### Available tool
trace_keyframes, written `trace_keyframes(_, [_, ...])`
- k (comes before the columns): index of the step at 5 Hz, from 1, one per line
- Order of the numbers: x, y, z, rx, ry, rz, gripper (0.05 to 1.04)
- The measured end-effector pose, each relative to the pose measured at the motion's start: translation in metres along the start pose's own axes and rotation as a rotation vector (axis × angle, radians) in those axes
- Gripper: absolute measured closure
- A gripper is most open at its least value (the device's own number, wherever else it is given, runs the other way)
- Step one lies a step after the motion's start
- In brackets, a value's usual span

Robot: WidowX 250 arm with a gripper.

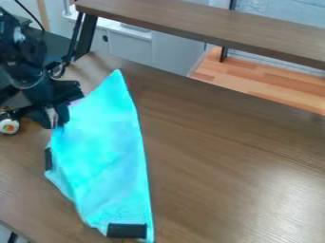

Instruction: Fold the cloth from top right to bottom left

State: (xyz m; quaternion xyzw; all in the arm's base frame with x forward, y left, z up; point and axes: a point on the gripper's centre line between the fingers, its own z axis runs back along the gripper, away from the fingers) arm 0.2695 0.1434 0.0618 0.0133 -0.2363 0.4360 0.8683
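Folding: ease the cloth (105, 152) flat toward bottom left, without dragging it.
Claw (54, 124): at its left edge; cannot tell whether gripping.

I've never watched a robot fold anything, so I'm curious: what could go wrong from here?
The gripper is right at the left edge of the cloth, so as it moves off it might drag the cloth along or pull the fold crooked. It could also bump the small round thing, which sits just to its side at the picture's left edge.
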Motion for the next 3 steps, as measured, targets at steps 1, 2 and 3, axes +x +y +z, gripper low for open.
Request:
trace_keyframes(1, [0.003,-0.005,0.006,0.077,0.031,-0.003,0.294])
trace_keyframes(2, [0.006,-0.014,0.020,0.128,0.070,0.014,0.087])
trace_keyframes(3, [0.011,-0.039,0.046,0.147,0.066,-0.043,0.083])
